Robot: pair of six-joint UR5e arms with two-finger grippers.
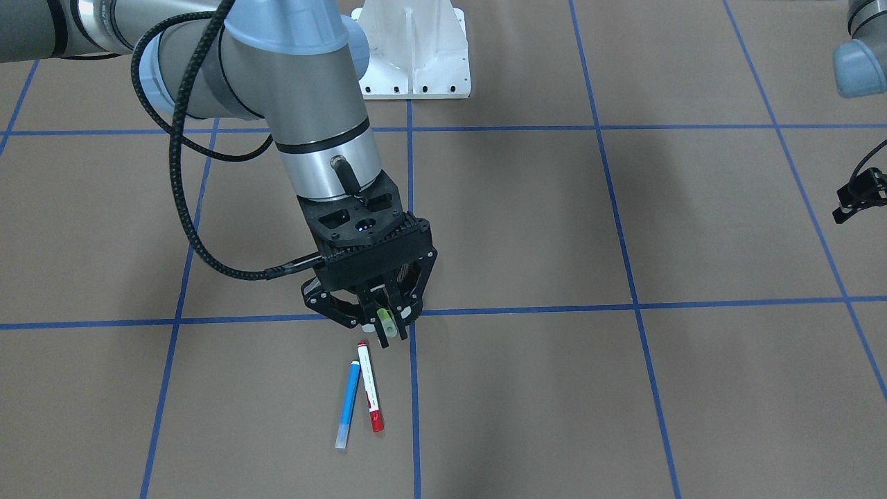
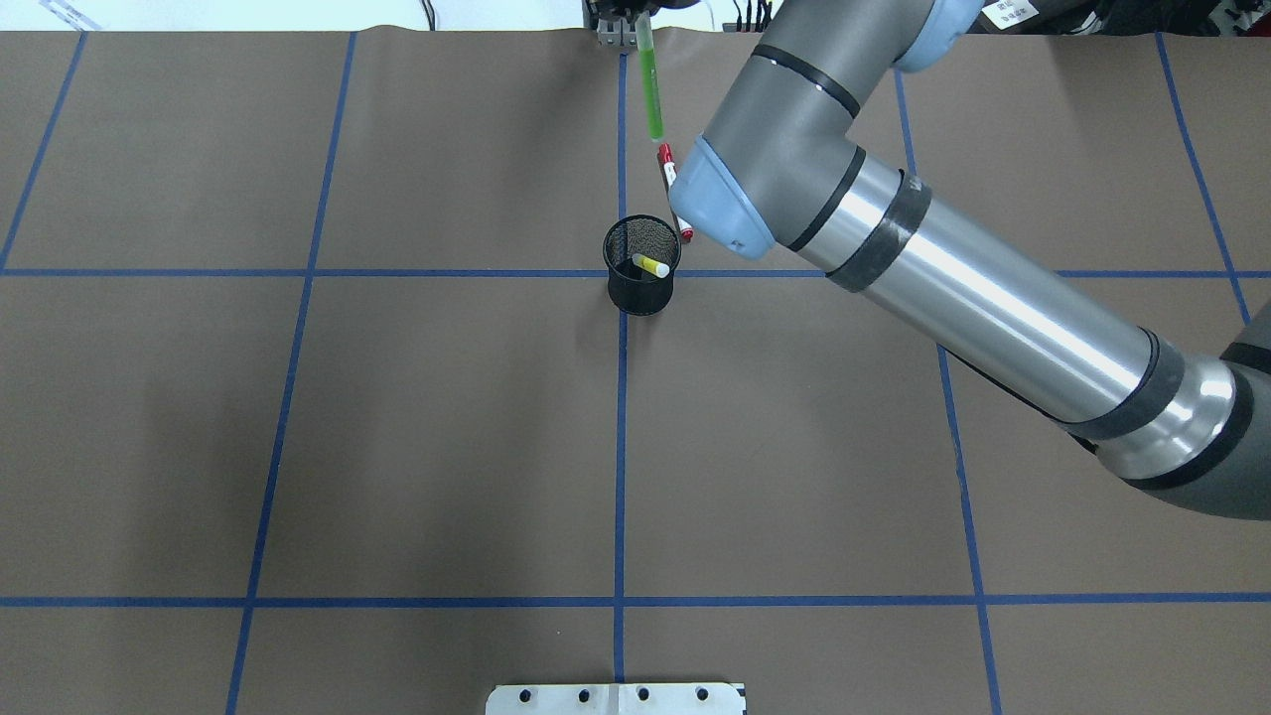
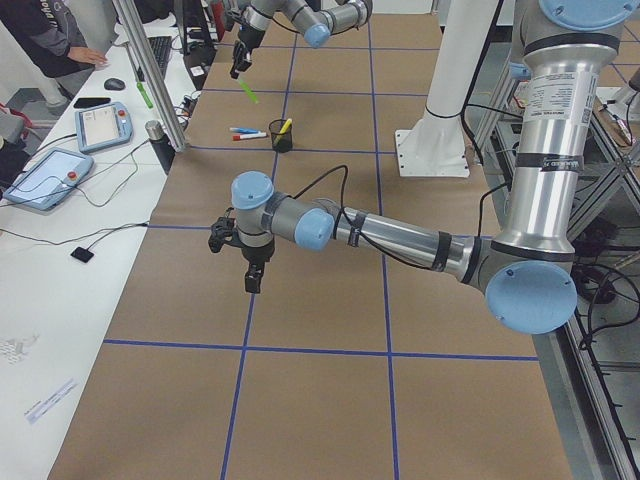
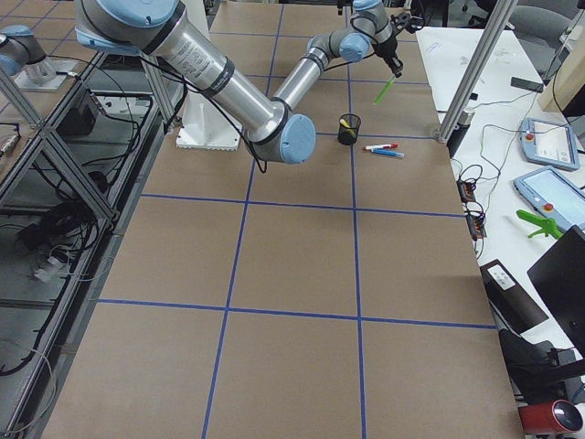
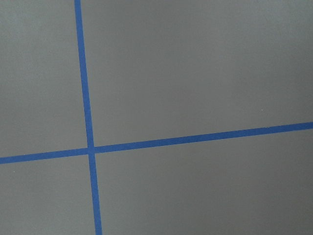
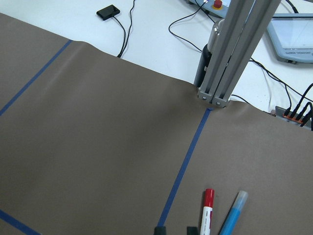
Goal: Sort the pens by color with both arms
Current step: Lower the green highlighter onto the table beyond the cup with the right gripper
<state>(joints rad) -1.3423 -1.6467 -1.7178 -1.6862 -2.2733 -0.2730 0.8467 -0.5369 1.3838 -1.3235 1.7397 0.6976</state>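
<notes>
My right gripper [image 1: 385,334] is shut on the fluorescent green pen [image 1: 387,322] and holds it above the table; the pen hangs slanted in the overhead view [image 2: 651,87]. The blue pen [image 1: 348,404] and the white pen with red ends [image 1: 369,385] lie side by side on the table just beyond the gripper, and both show in the right wrist view [image 6: 234,215] [image 6: 207,210]. The yellow pen [image 2: 651,265] stands in the black mesh cup [image 2: 641,268]. My left gripper [image 1: 858,195] hovers over bare table far from the pens; I cannot tell if it is open.
The white pedestal base [image 1: 414,52] stands at the robot's side of the table. An aluminium post [image 6: 230,54] rises at the far table edge by the pens, with cables and tablets [image 3: 48,178] beyond. Blue tape lines grid the brown table [image 2: 397,447].
</notes>
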